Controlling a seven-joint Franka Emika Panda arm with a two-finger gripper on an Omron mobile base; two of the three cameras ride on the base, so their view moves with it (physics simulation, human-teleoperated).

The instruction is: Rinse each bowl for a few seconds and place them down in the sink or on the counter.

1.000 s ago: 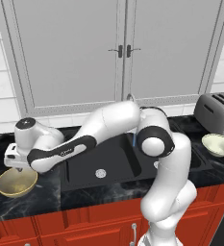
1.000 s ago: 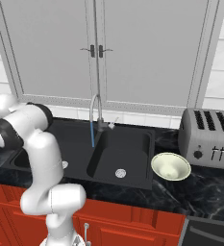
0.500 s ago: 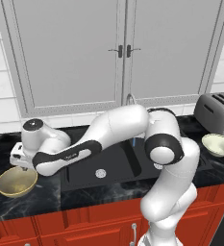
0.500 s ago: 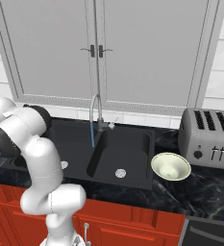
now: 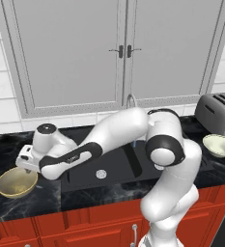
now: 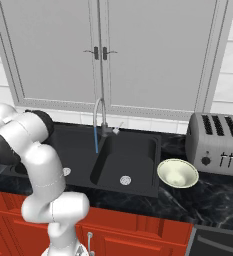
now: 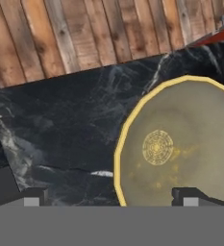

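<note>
— On counter [image 5: 7, 207], far left: tan-gold bowl [image 5: 16, 183], upright, gripper [image 7: 111, 197] just above its rim. Jaws spread wide, one fingertip over the bowl's inside, other over bare marble; nothing held.

— Middle: black sink [image 6: 133, 160], faucet [image 6: 101, 117] behind. Right: cream bowl [image 6: 177, 173] beside toaster [image 6: 218, 145].

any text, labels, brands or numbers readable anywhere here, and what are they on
None can be read.
Toaster: two small knobs on its front, no legible marking.
Tan-gold bowl: a round gold pattern at its centre, a motif, not letters.
Cream bowl, sink, faucet and cabinet doors: plain, no writing.
</note>
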